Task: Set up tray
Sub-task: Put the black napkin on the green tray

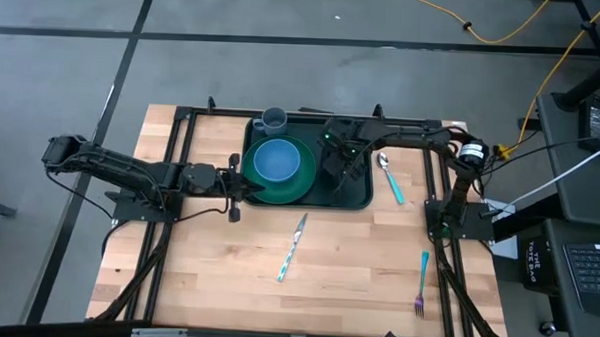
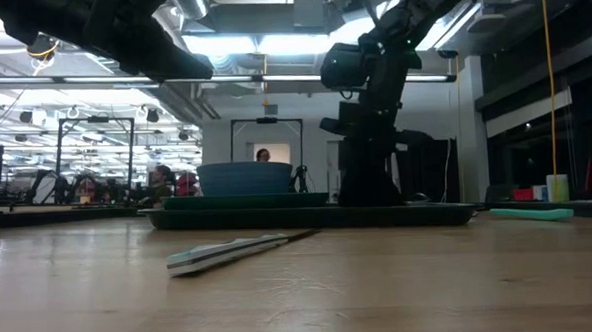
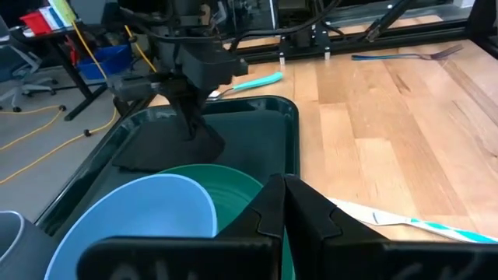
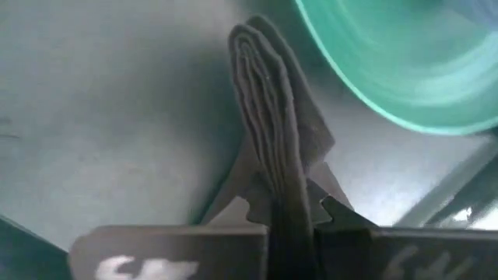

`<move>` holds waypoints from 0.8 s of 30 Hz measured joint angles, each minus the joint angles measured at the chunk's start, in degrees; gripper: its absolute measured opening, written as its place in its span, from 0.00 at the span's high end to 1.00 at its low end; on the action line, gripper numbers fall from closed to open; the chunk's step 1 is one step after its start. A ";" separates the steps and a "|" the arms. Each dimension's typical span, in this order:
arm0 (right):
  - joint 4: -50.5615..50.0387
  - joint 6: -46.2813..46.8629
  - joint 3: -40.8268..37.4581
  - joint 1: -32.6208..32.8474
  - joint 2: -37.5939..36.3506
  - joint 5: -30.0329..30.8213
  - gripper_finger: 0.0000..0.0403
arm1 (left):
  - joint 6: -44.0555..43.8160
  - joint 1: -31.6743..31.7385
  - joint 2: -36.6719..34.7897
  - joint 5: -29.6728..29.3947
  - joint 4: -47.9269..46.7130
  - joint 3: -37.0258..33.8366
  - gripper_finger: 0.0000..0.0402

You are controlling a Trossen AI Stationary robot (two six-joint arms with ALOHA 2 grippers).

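A robotics lab or workshop in a large open hall. Two dark arms are bolted to a black frame [image 1: 182, 119] around a wooden worktop [image 1: 357, 261] standing on a grey concrete floor [image 1: 284, 48]. Yellow cables [image 1: 505, 31] trail across that floor, and a laptop [image 1: 589, 269] sits alongside (on a side desk). Beyond, strip lights [image 2: 241, 43], more benches, chairs and people show.

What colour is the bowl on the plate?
The bowl is light blue, seen best in the high view.
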 joint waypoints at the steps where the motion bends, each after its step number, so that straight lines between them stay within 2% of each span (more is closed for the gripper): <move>1: -0.25 -0.01 0.00 0.34 0.00 0.00 0.98 | 0.02 0.00 0.00 0.00 0.00 0.00 1.00; 6: -0.74 2.41 0.00 1.01 0.00 0.14 0.97 | 0.02 0.00 0.02 0.00 0.00 0.00 0.99; 10: -0.74 6.21 0.00 0.52 0.00 0.17 0.92 | -0.30 -0.02 0.02 0.00 0.00 0.00 1.00; 18: -0.72 18.92 0.00 -0.11 0.00 0.17 0.88 | -1.51 -0.02 0.02 0.00 -0.02 0.00 1.00; 24: -1.00 19.01 0.00 -0.11 0.00 -2.02 0.88 | -1.80 -0.02 0.02 0.00 -0.02 0.00 0.99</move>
